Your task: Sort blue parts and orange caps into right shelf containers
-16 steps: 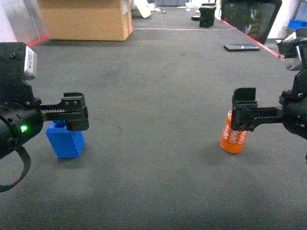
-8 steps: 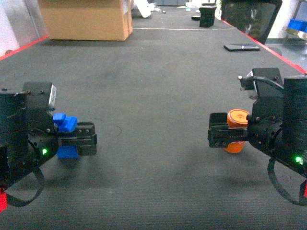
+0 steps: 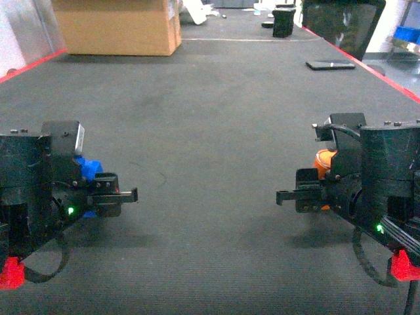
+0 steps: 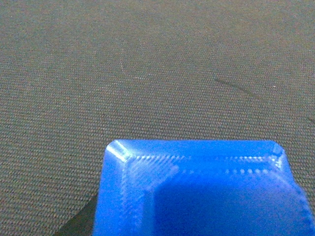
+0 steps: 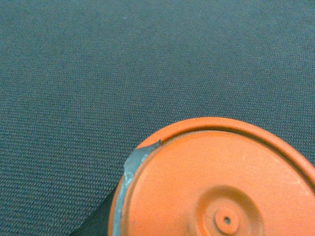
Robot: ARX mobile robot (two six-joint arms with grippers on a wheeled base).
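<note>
Head view: the left gripper (image 3: 125, 194) sits low at the left over the dark grey mat (image 3: 210, 118), its black body hiding most of a blue part (image 3: 88, 169), of which only an upper corner shows behind the wrist housing. The right gripper (image 3: 292, 195) sits low at the right, with an orange cap (image 3: 323, 161) showing as a small patch behind its housing. Each pair of jaws stands about half open, but whether either has hold of its piece cannot be told from any view. Left wrist view: the blue part (image 4: 202, 189) fills the lower frame as a square block with bevelled corners, seen from above against the mat (image 4: 147, 64). Right wrist view: the orange cap (image 5: 221, 182) fills the lower right as a round top with a raised rim and a small central hole. Background, head view: a cardboard box (image 3: 118, 26) at far left, a black phone-like slab (image 3: 330, 64) at far right
</note>
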